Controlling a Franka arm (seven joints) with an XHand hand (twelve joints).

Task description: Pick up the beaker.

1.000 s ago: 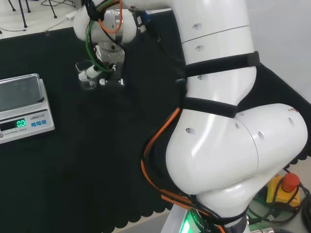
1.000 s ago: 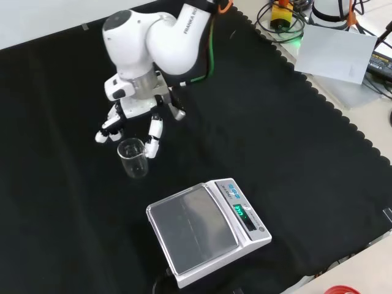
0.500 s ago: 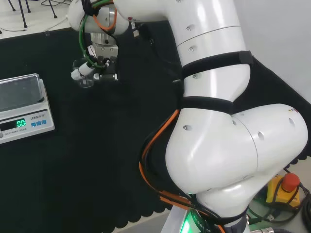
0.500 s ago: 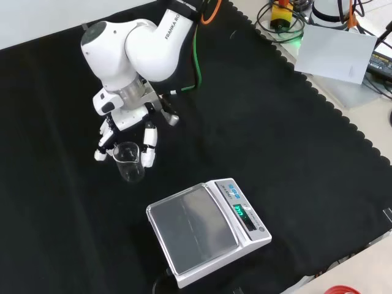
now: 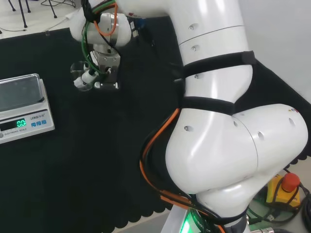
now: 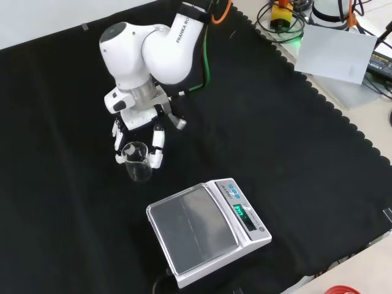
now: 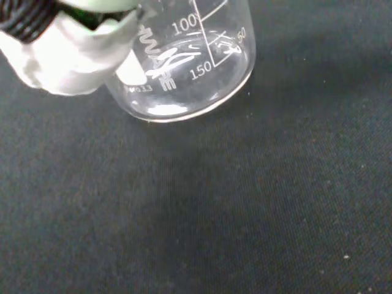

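On the black cloth (image 6: 294, 159) covering the bench, the white arm (image 6: 165, 52) is shown reaching down over the far side of the work area, its large links dominating the right of the head view. A balance (image 6: 205, 229) with a lit green display is seen in the front view below and to the right of the hand, near it but apart.

The hand (image 6: 139, 125) is directed downward from the wrist, with fingers (image 6: 158, 150) descending on either side of the beaker (image 6: 137, 160), a clear, apparently empty glass vessel standing upright. In the front view one finger is placed at the beaker's right wall and another at its left, so that the vessel is bracketed and apparently pinched between them. In the wrist view a white fingertip (image 7: 67, 58) is seen against the graduated wall of the beaker (image 7: 184, 67). Whether the base is clear of the cloth cannot be told; the lift is judged to be at its very start, if begun at all.

Risks from this point are judged as follows. Smooth glass held at only a few contact points may slip or rotate once raised. An uneven pinch near the rim may tip the vessel out of the fingers. A sideways swing toward the balance may bring the glass against its pan.
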